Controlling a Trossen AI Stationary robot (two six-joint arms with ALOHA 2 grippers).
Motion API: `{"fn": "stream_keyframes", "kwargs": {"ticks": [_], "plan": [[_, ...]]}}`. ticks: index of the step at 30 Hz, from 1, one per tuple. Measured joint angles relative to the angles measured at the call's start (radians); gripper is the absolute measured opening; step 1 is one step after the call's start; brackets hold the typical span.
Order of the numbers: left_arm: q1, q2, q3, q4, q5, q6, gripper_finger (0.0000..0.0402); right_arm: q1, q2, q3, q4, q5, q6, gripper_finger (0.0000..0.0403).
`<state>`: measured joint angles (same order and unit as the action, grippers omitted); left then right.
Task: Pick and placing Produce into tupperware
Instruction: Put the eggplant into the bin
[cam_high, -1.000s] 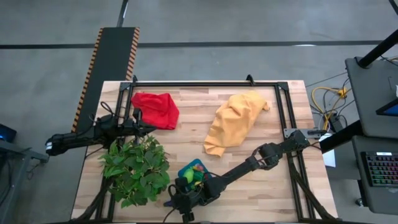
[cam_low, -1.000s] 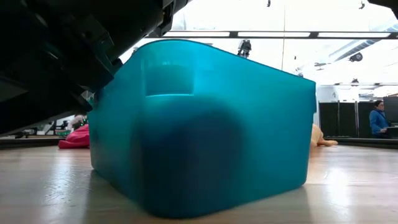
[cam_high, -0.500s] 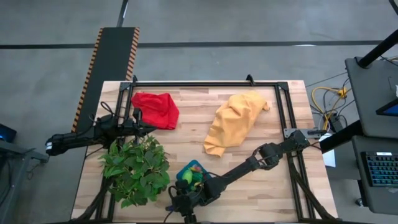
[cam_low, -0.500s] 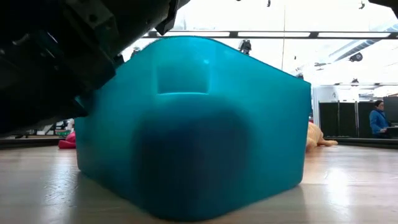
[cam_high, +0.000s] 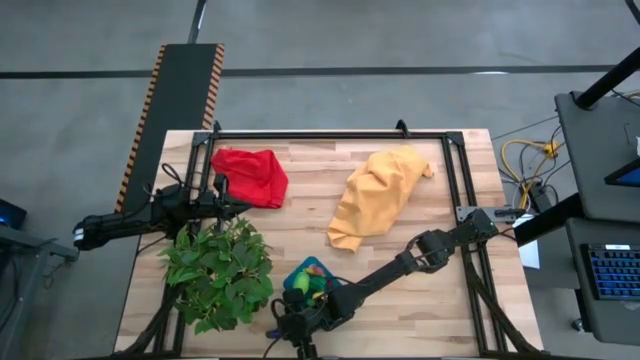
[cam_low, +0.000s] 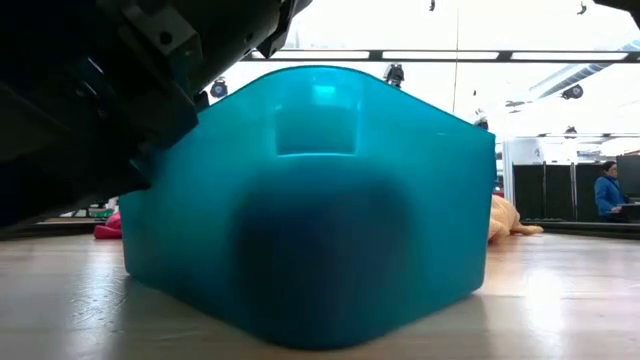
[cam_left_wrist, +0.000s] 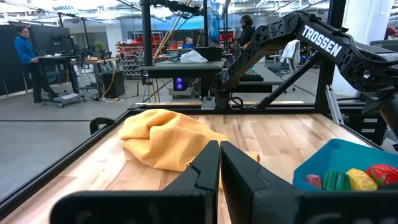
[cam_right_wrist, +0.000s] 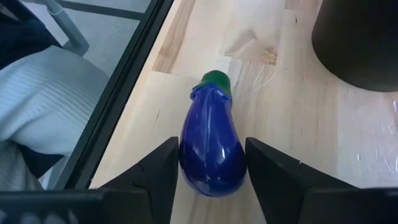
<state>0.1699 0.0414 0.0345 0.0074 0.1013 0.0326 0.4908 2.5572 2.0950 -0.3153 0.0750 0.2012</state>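
The piece in play right now is the purple eggplant (cam_right_wrist: 211, 152), lying on the desk (cam_high: 420, 300) right between the right hand's (cam_right_wrist: 210, 163) two fingers. They sit on either side of it, touching or as good as, so I'd call that a grip about to be made, and it isn't lifted yet (the eggplant is flat on the wood). This is down at the near edge of the desk, just near of the tupperware (cam_high: 312, 268), with a strip of bare wood between it and the black frame rail (cam_right_wrist: 124, 93) that runs along that side.

So the step in hand is the pick of the eggplant. The next move needs the grip closed first, then a straight lift, then a short carry toward the far side and a drop over the tupperware's rim. The tupperware already holds several pieces of produce (cam_left_wrist: 351, 178) (green, yellow, red, something pink), so it'll want the free spot, if there is one.

Room to move is the tricky bit. The rail and the desk edge leave little on the near side, and the leafy plant (cam_high: 218, 272) crowds the tupperware's left. To the right and far side it's bare wood until the yellow cloth (cam_high: 378, 197), so that's the easy way out. The red cloth (cam_high: 250, 176) is well apart at the far left.

The left hand (cam_left_wrist: 219, 163) waits over by the plant and red cloth, fingers pressed together, holding nothing.
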Motion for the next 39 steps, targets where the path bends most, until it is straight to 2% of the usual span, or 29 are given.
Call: {"fn": "stream_keyframes", "kwargs": {"ticks": [9, 29, 39], "plan": [[0.0, 0.0, 0.0, 0.0, 0.0, 0.0, 0.0, 0.0, 0.0, 0.003, 0.001, -0.003, -0.001, 0.0141], [0.0, 0.0, 0.0, 0.0, 0.0, 0.0, 0.0, 0.0, 0.003, 0.092, -0.065, 0.003, -0.037, 0.0137], [0.0, 0.0, 0.0, 0.0, 0.0, 0.0, 0.0, 0.0, -0.005, 0.259, -0.296, 0.008, -0.063, 0.0138]]}}
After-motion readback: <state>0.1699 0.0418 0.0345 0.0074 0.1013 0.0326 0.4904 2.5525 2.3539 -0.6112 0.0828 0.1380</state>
